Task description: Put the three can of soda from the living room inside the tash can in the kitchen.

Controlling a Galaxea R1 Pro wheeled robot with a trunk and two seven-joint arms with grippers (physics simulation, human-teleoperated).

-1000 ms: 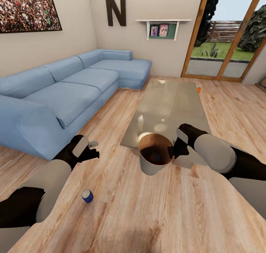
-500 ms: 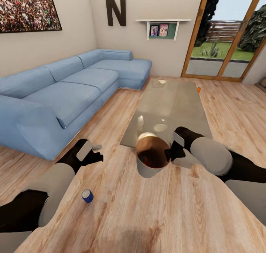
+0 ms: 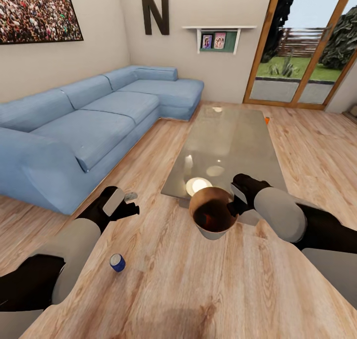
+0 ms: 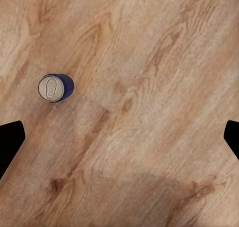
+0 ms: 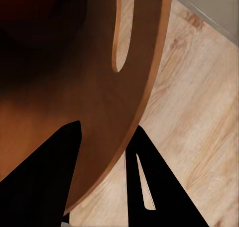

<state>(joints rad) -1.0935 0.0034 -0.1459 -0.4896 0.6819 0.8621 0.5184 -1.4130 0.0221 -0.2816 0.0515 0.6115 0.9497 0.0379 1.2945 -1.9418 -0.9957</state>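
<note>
Fingers of my right gripper (image 5: 102, 152) pinched the rim of the bin (image 3: 213, 215), one inside the wall and one outside, as the right wrist view showed. The bin hung tilted at the near end of the glass worktop (image 3: 225, 141), its mouth turned toward the head camera.

My left gripper (image 3: 130, 206) hovered over the plank floor (image 3: 208, 289), its fingers spread wide and holding nothing. In the left wrist view the blue can (image 4: 55, 87) stood upright on the floor, off to one side of the open fingers rather than between them.

To do this step well, I judged I should centre the left gripper over the can before descending, close across its round body, and keep the bin steady and its mouth up so the can drops cleanly in.

The can was a short dark blue cylinder with a silvery top and pull tab. The bin was copper-brown, round and tapered, its inside in shadow. A small orange object (image 3: 267, 120) sat at the worktop's far edge, too small to identify.
</note>
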